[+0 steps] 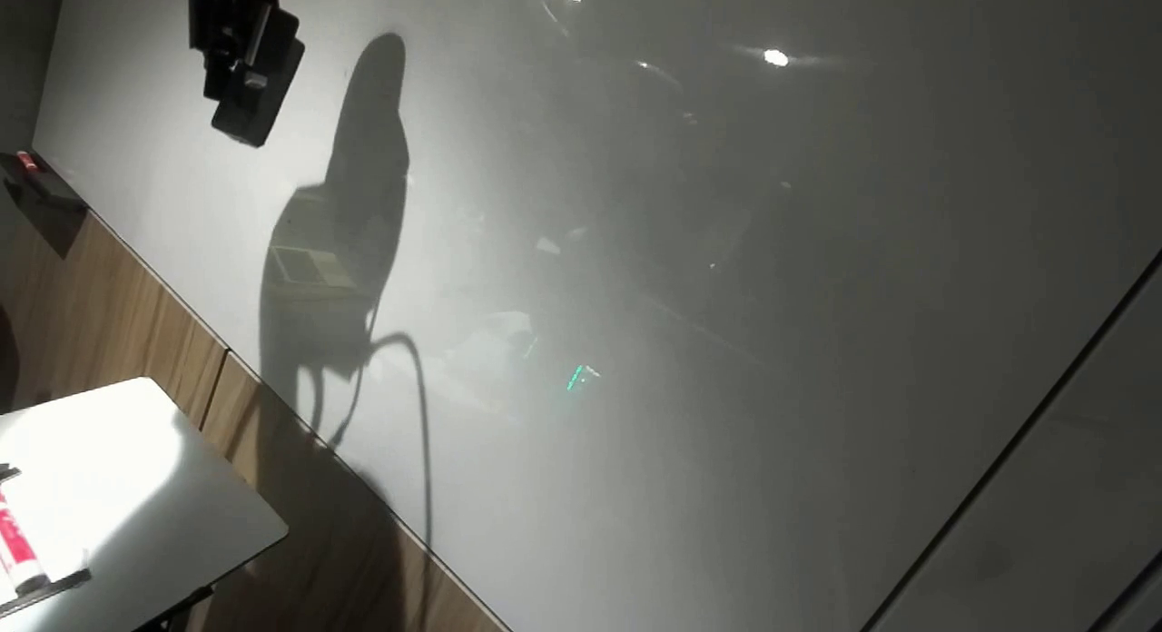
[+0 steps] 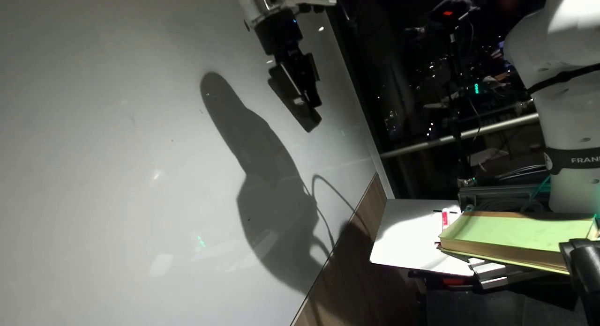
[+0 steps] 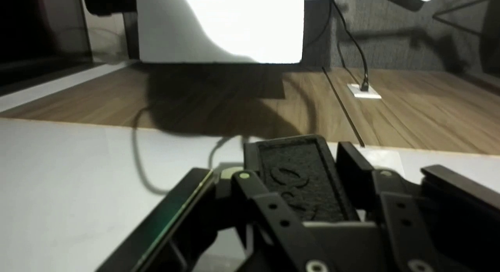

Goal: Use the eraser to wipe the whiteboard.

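The eraser (image 3: pixel 293 174) is a dark oblong block with a recessed face, held between the fingers of my gripper (image 3: pixel 300 160) in the wrist view. The left finger lies against its side; the right finger is close along its other side. In both exterior views the eraser (image 1: pixel 257 96) (image 2: pixel 288 99) hangs tilted at the end of my gripper (image 1: pixel 238 46) (image 2: pixel 297 75). The whiteboard (image 1: pixel 690 341) fills most of both exterior views (image 2: pixel 117 166) and lies below in the wrist view (image 3: pixel 58 194). The offset arm shadow suggests the eraser is apart from the board. No readable handwriting shows.
A white tabletop (image 1: pixel 154 496) stands by the board's lower edge, with a red-and-white marker (image 2: pixel 445 218) and a green-covered block (image 2: pixel 520 232) on it. Wood panelling (image 1: pixel 136 287) runs below the board. A black cable (image 3: pixel 351 37) plugs into a wall plate. The robot base (image 2: pixel 576 185) is beyond.
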`<state>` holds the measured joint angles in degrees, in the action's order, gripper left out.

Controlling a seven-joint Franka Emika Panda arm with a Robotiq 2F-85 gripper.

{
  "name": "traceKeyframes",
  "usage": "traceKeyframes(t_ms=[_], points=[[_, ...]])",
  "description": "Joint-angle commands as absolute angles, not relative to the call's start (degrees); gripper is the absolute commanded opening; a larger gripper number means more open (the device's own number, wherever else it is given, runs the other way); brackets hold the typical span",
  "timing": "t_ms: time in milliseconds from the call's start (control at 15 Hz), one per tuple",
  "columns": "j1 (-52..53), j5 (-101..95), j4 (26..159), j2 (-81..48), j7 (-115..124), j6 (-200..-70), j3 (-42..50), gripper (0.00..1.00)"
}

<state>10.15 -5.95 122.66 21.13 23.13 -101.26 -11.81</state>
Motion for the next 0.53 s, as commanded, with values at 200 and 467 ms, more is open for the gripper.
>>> traceKeyframes(t_ms=[200, 467], points=[[6.57, -6.35, 147.20, 26.28, 20.31, -108.14, -10.12, 0.28], [3.32, -9.07, 158.56, 21.64, 19.92, -119.48, -8.78, 0.28]])
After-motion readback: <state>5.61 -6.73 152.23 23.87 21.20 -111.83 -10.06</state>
